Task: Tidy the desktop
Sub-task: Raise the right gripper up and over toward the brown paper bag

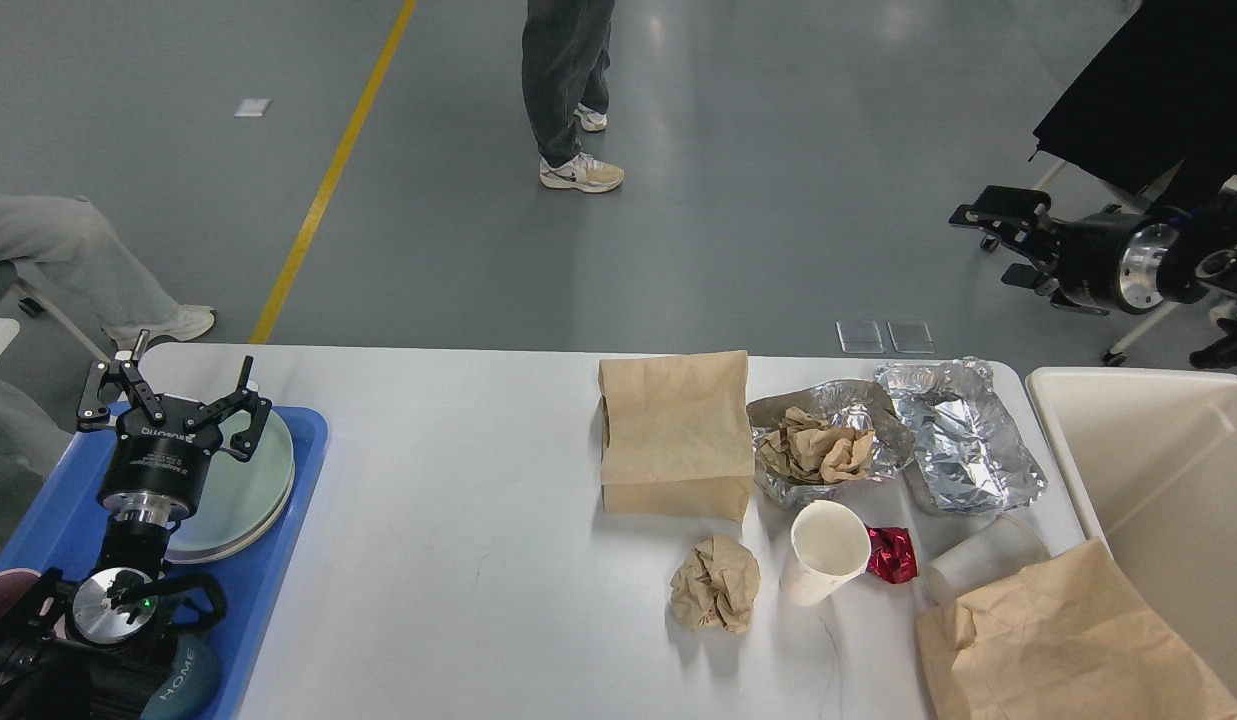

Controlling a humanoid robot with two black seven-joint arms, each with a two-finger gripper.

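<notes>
The white desktop (pixel 458 480) carries litter on its right half: a brown paper bag (pixel 676 430), foil holding crumpled brown paper (pixel 828 450), a foil tray (pixel 963 430), a white paper cup (pixel 828 550), a red wrapper (pixel 893 553), a crumpled paper ball (pixel 718 583), a white cup on its side (pixel 983 570) and a flat brown bag (pixel 1068 640). My left gripper (pixel 173 388) stands open and empty over the plates at the left. My right gripper (pixel 996 242) hangs open and empty off the table's far right corner, pointing left.
A blue tray (pixel 68 500) with stacked plates (pixel 248 480) sits at the left edge. A cream bin (pixel 1168 480) stands beside the table's right end. A person (pixel 568 90) stands beyond the table, and a wheeled chair with black cloth (pixel 1148 90) is at far right.
</notes>
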